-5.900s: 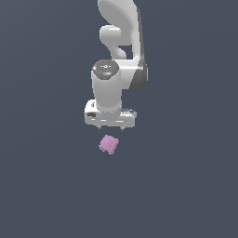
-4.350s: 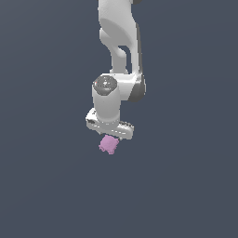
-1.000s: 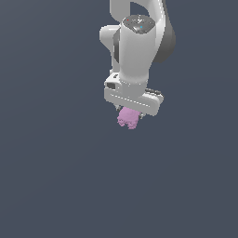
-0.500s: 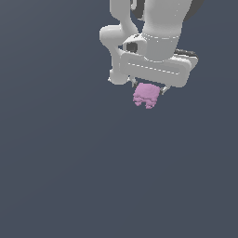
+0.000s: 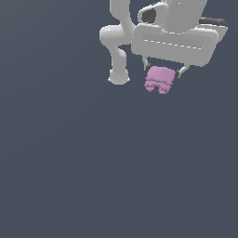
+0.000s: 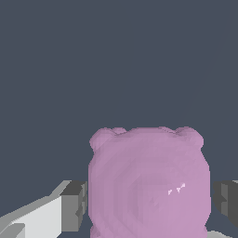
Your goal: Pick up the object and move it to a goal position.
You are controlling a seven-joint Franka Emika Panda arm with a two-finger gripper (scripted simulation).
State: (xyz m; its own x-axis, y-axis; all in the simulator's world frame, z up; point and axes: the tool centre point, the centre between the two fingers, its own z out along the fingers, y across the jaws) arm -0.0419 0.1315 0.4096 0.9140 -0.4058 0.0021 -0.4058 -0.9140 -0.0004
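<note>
In the wrist view, nearest to the camera, the object (image 6: 148, 183) fills the space between the two dark fingertips (image 6: 74, 204), one on each side of it, and both pads seem to press on its flanks. So the pincer (image 6: 151, 207) is closed on the object and carries it. The pink-lilac lump shows small rounded lobes along its far edge, and it looks about as wide as it is deep, so I cannot give it a clear long axis.

In the exterior view, the object (image 5: 160, 79) hangs directly under the white pincer (image 5: 161, 72), touching it, narrower than the broad white body above. It is high in this view, toward the exterior view's right, and the plain dark grey ground (image 5: 93, 176) lies well apart beneath it.

No goal marker appears in either picture. I judge that the transport depends on this firm, centred hold, since the object sits straight below the pincer.
</note>
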